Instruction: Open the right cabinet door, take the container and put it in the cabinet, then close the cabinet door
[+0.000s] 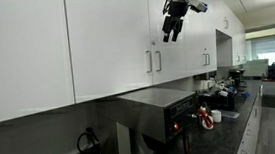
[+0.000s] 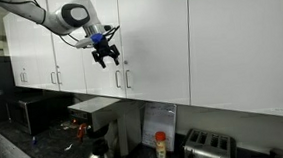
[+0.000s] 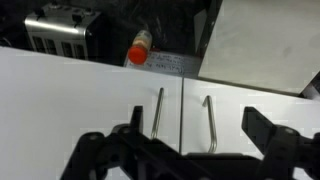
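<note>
The right cabinet door [image 2: 157, 48] is a glossy white panel, closed, with a slim silver handle [image 2: 127, 78] near its left edge. My gripper [image 2: 106, 59] hangs open in front of the doors, a little above and left of that handle, touching nothing. In the wrist view, which stands upside down, my gripper [image 3: 198, 132] is spread wide over both handles, and the right door's handle [image 3: 158, 108] lies left of the seam. The container [image 2: 161, 145], a small jar with a reddish top, stands on the counter below; it shows as container [image 3: 140, 48] too. The cabinet's inside is hidden.
The neighbouring door's handle [image 2: 117, 79] sits right beside the seam. On the dark counter stand a silver coffee machine [image 2: 94, 117], a toaster [image 2: 208, 144], a silver jug [image 2: 97, 157] and a microwave [image 2: 34, 112]. More closed white doors [image 1: 104, 40] run along the wall.
</note>
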